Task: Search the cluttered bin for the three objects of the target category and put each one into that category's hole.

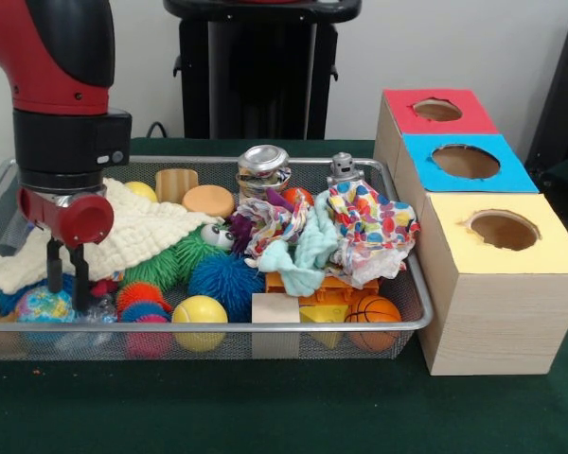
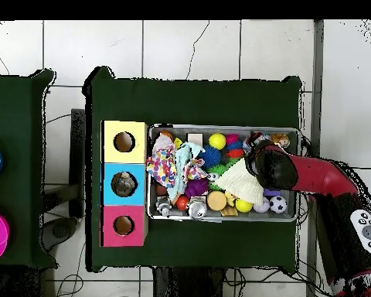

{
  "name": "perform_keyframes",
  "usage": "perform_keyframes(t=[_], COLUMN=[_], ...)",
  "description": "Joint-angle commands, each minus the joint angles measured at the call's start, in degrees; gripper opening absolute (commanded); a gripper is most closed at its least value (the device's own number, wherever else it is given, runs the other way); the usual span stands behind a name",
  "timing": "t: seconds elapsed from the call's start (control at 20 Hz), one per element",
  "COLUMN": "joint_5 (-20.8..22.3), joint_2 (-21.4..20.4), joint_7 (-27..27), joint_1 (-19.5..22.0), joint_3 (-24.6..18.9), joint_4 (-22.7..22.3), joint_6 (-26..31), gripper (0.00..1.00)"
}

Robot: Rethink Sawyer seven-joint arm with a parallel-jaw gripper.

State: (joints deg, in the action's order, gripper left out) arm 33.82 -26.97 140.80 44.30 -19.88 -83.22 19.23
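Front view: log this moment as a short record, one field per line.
bin: wire mesh tray, crowded with toys and cloths
end effector: lowered into the bin's left end, fingers close together, over a globe ball
beside it: cream cloth
front row: yellow ball, wooden block, basketball
boxes: red, blue, yellow, one round hole in each top

No readable text or labels
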Motion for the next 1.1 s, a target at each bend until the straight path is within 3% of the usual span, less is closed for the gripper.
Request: perform_keyframes(t=[0.05, 1.1], joint_5=[4.1, 6.1], joint_2=[2.4, 2.1], joint_7=[-9.6, -9.8], joint_1=[0.6, 0.7], joint_3=[0.9, 2.7], joint_4=[1.9, 1.5], joint_6=[4.6, 5.9], gripper=[1.0, 1.0])
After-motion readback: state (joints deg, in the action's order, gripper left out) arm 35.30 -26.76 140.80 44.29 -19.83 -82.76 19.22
